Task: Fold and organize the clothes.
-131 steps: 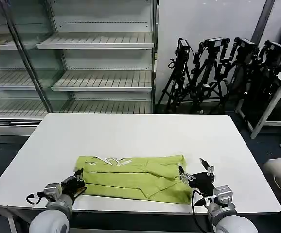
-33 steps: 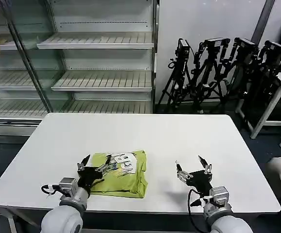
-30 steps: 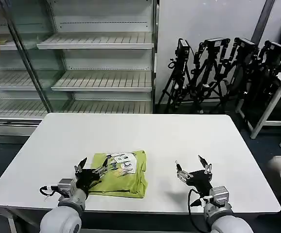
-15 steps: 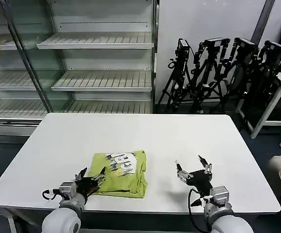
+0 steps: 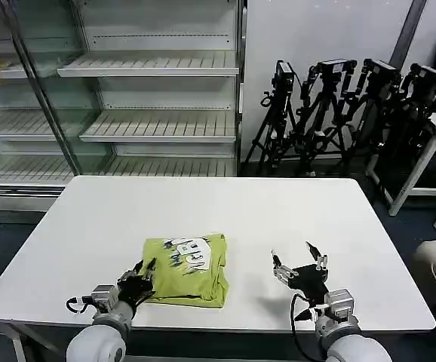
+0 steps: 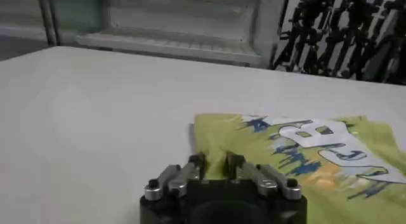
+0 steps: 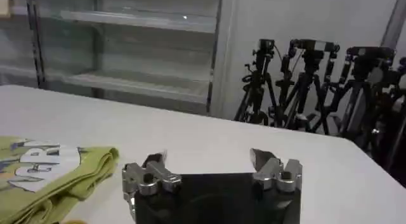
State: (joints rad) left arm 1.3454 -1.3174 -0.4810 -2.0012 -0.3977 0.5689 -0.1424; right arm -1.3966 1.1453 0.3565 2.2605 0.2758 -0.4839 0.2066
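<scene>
Lying on the table: white table (image 5: 203, 207) carries the folded lime yellow-green soft T-shirt (image 5: 190, 265), lettering up, near its front edge.
Left end effector (image 5: 142, 273): at the shirt's left edge, fingers narrowly parted, holding nothing.
Right end effector (image 5: 299, 264): wide open, empty, well right of the shirt.

**Hidden and cut off**

The folded shirt (image 5: 187, 269) shows a print, its letters large enough to read in the head view and clear in the left wrist view. The right wrist view cuts the shirt (image 7: 44, 177) at its edge. The left hand (image 5: 142, 274) covers the shirt's near left corner. The desk's (image 5: 225, 207) near edge lies behind both arms.
</scene>
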